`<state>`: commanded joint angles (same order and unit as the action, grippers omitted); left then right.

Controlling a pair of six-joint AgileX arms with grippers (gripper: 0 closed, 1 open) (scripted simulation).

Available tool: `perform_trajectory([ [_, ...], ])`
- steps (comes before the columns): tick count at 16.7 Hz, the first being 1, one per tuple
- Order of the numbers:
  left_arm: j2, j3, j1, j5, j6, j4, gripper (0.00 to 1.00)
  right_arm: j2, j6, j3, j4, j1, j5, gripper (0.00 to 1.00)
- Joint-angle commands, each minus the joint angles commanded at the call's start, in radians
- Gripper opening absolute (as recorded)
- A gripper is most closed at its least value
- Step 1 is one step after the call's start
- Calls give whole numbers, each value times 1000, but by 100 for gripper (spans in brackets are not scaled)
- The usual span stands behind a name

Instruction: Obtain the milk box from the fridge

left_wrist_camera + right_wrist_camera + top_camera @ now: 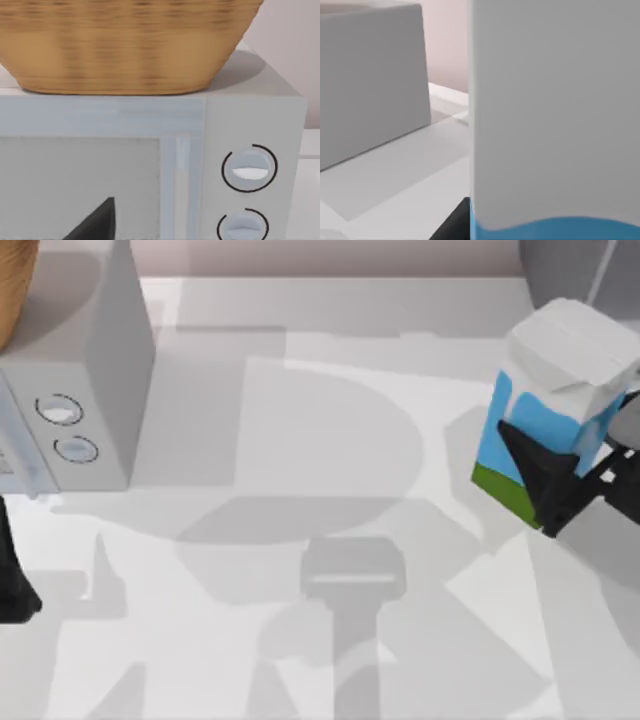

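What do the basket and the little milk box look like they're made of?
The basket looks like woven wicker or straw: tan, with fine horizontal ribbing. The milk box looks like matte printed cardboard: a folded white gabled top, flat blue sides and a green base band. Both are rendered, so this goes by look alone.

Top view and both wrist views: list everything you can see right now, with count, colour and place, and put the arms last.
milk box: one, white gabled top, sky-blue sides, green bottom band; tilted, at the table's right side, held in the right gripper.
fridge: one, dark grey; far right corner, cut off by the frame.
microwave: one, light grey with two round dials; table's left side.
basket: one, tan wicker; on top of the microwave.
table: one, white; under everything.
right gripper: one, black; shut on the milk box at the right edge.
left gripper: one, black; parked at the left edge, in front of the microwave.
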<state>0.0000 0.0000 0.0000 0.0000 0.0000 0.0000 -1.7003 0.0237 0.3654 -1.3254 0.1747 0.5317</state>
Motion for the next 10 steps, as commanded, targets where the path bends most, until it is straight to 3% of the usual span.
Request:
perform_trajectory([
  [10,0,0,0,0,0,0,100,-102,-3,31,-81,10,22,0],
])
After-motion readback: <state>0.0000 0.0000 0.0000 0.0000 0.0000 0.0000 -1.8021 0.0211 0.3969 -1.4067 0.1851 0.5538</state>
